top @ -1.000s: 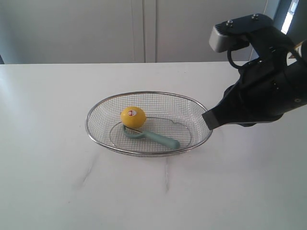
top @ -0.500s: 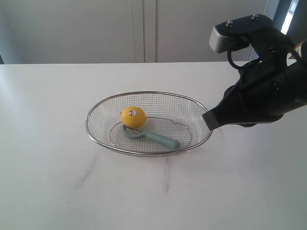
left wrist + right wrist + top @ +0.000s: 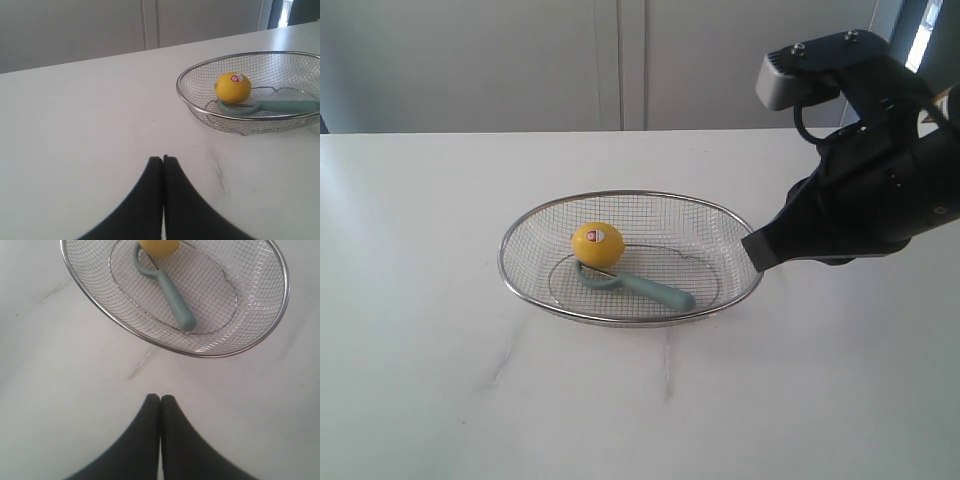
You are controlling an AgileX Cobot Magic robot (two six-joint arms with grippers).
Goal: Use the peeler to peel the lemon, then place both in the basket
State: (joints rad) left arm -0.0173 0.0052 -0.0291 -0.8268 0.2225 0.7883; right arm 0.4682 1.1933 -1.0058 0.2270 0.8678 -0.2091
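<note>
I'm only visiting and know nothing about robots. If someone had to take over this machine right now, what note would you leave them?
Left tool: shut, empty, over the white table, away from the wire basket.
Right tool: shut, empty, just outside the basket's rim.
Lemon and peeler: both lie in the basket, with the blade head by the lemon.
Done: both are in the basket.
Left: the lemon's visible skin looks whole and its sticker is on, so check the peeling.
</note>
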